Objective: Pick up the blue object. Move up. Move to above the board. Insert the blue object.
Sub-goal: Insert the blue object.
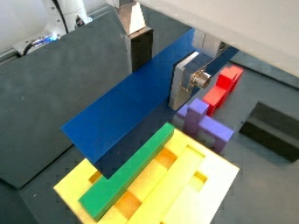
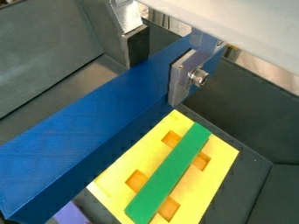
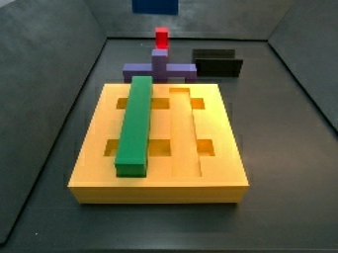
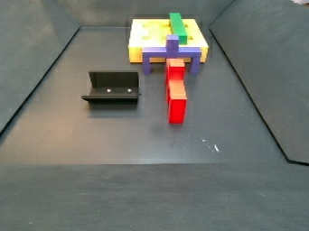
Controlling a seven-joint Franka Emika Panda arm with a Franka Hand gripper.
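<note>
In a side view only the lower end of the blue object (image 3: 152, 6) shows; the frame edge cuts off the rest, and the gripper (image 2: 160, 54) holding it lies out of frame. In both wrist views the blue object hides part of the board (image 1: 187, 188).

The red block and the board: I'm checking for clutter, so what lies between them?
The purple cross-shaped block lies between the red block and the board, in both side views. The tool grips the blue object above.
</note>
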